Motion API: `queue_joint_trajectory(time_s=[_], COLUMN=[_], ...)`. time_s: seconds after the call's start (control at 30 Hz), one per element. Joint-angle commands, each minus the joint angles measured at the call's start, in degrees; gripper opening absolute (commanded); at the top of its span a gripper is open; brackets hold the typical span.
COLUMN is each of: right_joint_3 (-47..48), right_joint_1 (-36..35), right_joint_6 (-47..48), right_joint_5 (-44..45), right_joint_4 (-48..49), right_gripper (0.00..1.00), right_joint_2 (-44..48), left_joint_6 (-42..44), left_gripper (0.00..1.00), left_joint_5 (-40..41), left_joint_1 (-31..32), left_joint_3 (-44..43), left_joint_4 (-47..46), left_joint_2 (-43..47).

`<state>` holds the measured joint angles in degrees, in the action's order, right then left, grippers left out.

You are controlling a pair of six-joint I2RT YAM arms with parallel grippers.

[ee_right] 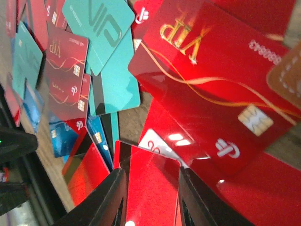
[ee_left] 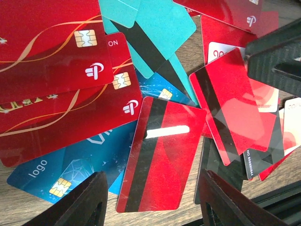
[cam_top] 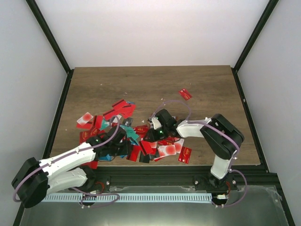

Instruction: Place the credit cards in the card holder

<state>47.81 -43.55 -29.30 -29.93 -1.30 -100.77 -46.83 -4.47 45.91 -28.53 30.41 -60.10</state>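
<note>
top view, credit cards [cam_top: 123, 107]: heaped on the near half of the wooden table [cam_top: 141, 82]; one stray red card [cam_top: 185, 94] lies apart, farther back.
top view, my arms: left gripper [cam_top: 123, 142] and right gripper [cam_top: 155, 136] are low over the heap, near each other.
left wrist, left gripper [ee_left: 154, 175]: released, with a finger on either side of a striped red card [ee_left: 162, 141] lying face down.
right wrist, right gripper [ee_right: 150, 172]: a glossy red card [ee_right: 150, 188] fills the gap; I cannot tell whether I grip it.
right wrist, card holder [ee_right: 288, 80]: a brown corner at the right edge, over the red VIP card [ee_right: 211, 80].
</note>
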Motion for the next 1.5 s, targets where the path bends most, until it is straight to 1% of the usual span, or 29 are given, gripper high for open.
queue_joint_trajectory(time_s=[0.0,0.13,0.3,0.47,0.67,0.8,0.97,1.13,1.2,1.33,1.47], right_joint_3=[0.0,-3.9,-7.4,-8.8,-9.4,-10.5,-11.8,-11.1,-11.3,-12.5,-14.6], right_joint_1=[-2.7,-4.4,-6.9,-9.5,-13.2,-15.9,-16.1,-16.1,-16.0,-15.8,-15.1], right_joint_6=[3.7,3.6,3.1,2.8,1.3,-0.5,-3.2,-5.6,-6.8,-10.6,-15.2], right_joint_5=[3.2,2.6,2.8,2.2,3.0,4.3,7.5,9.9,10.5,13.5,16.1], right_joint_4=[-2.2,-1.9,-2.8,-3.2,-2.4,-2.0,-1.9,-2.0,-2.0,-2.9,-4.3], right_gripper=[0.33,0.34,0.34,0.34,0.34,0.34,0.34,0.34,0.34,0.34,0.35], right_joint_2=[-2.7,-1.6,2.1,4.3,2.1,1.5,4.3,8.7,10.6,14.8,19.1], left_joint_6=[-1.4,-0.9,-0.3,0.4,0.6,0.0,0.3,1.4,1.8,1.0,-1.6], left_gripper=[0.55,0.55,0.55,0.55,0.54,0.54,0.55,0.55,0.55,0.55,0.55], left_joint_5=[-1.0,-1.3,-2.0,-3.1,-3.0,-0.3,3.9,2.5,0.8,-0.6,-1.3], left_joint_1=[0.2,0.3,0.4,0.7,1.0,1.0,1.0,1.1,1.4,4.1,8.0], left_joint_3=[1.1,1.1,1.1,1.2,1.8,2.2,2.3,3.2,4.0,5.2,6.4], left_joint_4=[-2.1,-2.3,-3.2,-4.3,-5.4,-5.8,-7.8,-10.8,-11.2,-11.1,-11.1], left_joint_2=[1.3,1.4,0.9,0.2,-0.9,-1.3,-4.3,-7.9,-8.8,-9.7,-9.2])
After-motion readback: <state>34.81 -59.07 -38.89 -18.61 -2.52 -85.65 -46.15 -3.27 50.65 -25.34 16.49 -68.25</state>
